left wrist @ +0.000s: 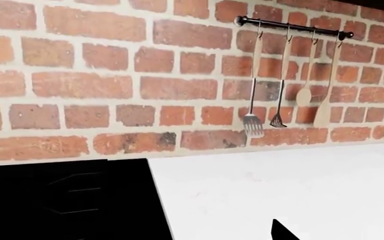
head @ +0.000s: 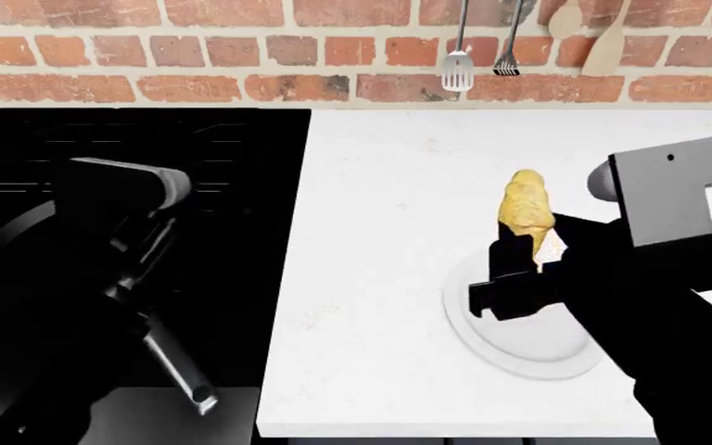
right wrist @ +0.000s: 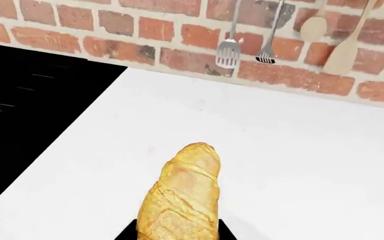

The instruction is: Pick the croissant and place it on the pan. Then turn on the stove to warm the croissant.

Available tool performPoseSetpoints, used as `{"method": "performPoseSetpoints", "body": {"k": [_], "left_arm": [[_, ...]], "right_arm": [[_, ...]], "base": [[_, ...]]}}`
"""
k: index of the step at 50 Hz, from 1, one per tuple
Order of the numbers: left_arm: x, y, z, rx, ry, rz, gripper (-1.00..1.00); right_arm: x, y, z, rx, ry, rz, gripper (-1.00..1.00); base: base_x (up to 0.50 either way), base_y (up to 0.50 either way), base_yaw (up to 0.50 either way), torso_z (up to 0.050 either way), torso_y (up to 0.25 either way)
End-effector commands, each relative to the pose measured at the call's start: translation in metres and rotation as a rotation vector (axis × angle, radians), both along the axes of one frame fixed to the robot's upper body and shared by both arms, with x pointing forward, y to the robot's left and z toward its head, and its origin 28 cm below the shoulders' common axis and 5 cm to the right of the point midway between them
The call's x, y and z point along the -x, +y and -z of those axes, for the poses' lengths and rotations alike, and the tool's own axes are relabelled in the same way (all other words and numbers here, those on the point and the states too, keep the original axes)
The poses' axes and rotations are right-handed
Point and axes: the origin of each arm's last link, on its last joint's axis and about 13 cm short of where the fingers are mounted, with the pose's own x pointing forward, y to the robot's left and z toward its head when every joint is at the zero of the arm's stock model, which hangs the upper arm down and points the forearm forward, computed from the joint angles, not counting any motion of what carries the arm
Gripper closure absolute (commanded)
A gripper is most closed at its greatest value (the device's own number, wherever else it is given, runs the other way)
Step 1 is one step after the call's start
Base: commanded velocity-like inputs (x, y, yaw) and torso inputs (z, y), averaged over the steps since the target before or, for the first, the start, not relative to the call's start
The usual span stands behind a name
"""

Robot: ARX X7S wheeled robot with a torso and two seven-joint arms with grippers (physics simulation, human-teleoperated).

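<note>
My right gripper is shut on the croissant, a golden ridged pastry whose tip points toward the brick wall. In the head view the croissant is held in the right gripper just above the far rim of the white plate. The black stove fills the left side. The pan's silver handle shows at lower left, while its black bowl is hard to tell from the stove and my left arm above it. Of the left gripper only one dark fingertip shows.
A white counter runs from the stove to the right. A brick wall stands behind it. From a rail on that wall hang a spatula and wooden spoons. The counter's front edge is near.
</note>
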Motion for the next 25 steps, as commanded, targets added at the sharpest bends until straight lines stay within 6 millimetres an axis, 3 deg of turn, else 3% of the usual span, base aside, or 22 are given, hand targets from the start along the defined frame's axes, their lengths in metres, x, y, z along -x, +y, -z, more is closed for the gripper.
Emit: {"method": "performPoseSetpoints", "body": {"k": [1, 13, 25], "left_arm": [[0.007, 0.003, 0.003, 0.028, -0.050, -0.026, -1.00], [0.008, 0.006, 0.017, 0.028, -0.139, -0.055, -1.00], [0.011, 0.010, 0.013, 0.018, -0.192, -0.034, -1.00]], "right_arm": [[0.014, 0.000, 0.006, -0.023, -0.208, -0.078, 1.00], [0.024, -0.002, 0.018, -0.033, -0.363, -0.150, 1.00], [0.029, -0.006, 0.022, -0.054, -0.391, -0.127, 1.00]], "base": [[0.00, 0.00, 0.00, 0.000, 0.000], [0.00, 0.00, 0.00, 0.000, 0.000], [0.00, 0.00, 0.00, 0.000, 0.000]]}}
